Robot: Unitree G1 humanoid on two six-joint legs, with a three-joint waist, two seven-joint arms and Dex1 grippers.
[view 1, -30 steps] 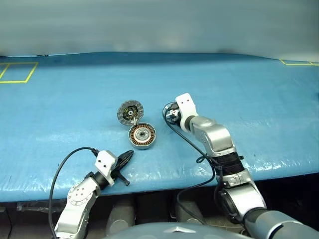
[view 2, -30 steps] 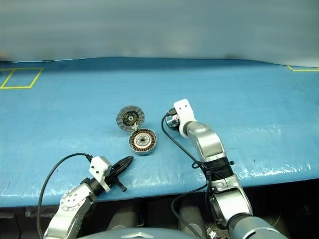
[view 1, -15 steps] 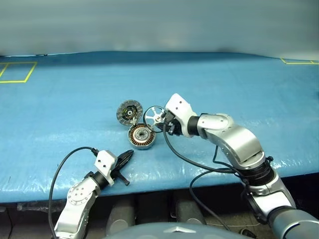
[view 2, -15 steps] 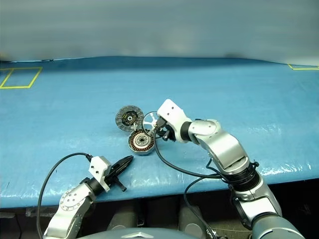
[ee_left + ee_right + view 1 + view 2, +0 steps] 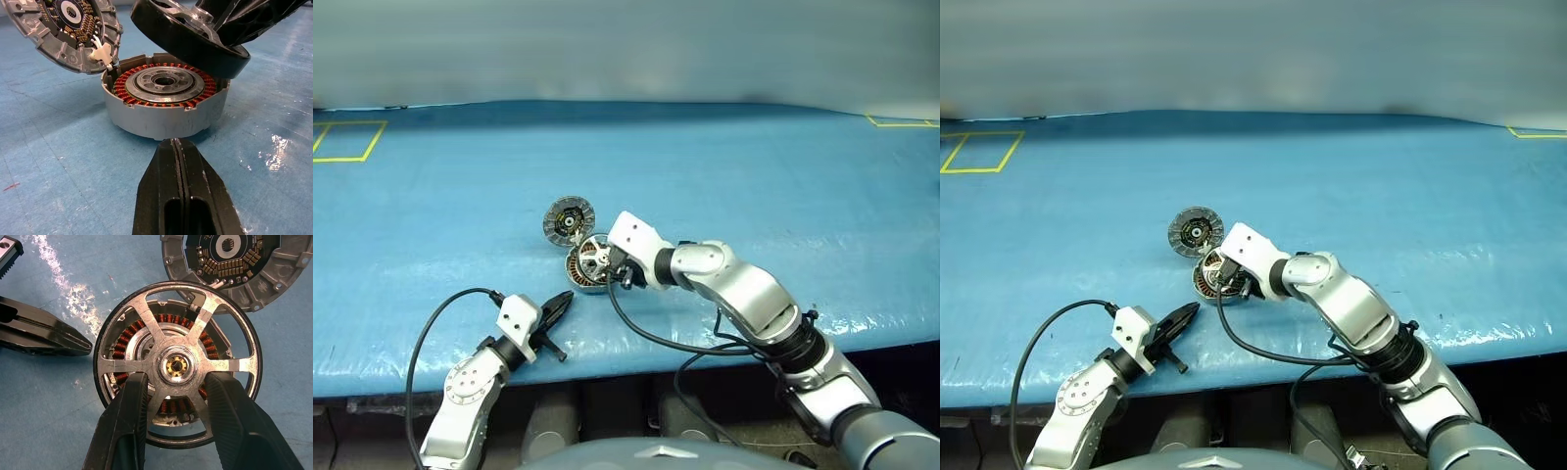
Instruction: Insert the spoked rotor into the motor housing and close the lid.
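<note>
The motor housing (image 5: 166, 105) sits open on the blue table, showing copper windings around a pale centre. Its lid (image 5: 569, 219) is swung back just behind it, inner face showing. My right gripper (image 5: 176, 382) is shut on the spoked rotor (image 5: 176, 364), its two black fingers clamped across the spokes beside the hub. The rotor hangs tilted just over the housing, its dark rim (image 5: 190, 44) low above the housing's right edge. My left gripper (image 5: 560, 305) is shut and holds nothing. It rests low near the table's front edge, pointing at the housing.
The blue table cover (image 5: 754, 186) stretches wide on every side of the parts. Yellow tape marks lie at the back left (image 5: 347, 142) and back right (image 5: 901, 122). The front edge (image 5: 607, 364) runs just below my left gripper. A black cable (image 5: 636, 328) loops under my right arm.
My right gripper has carried the rotor left and toward me, from right of the housing to directly over it, rolling the wrist. The left gripper has stayed put.
</note>
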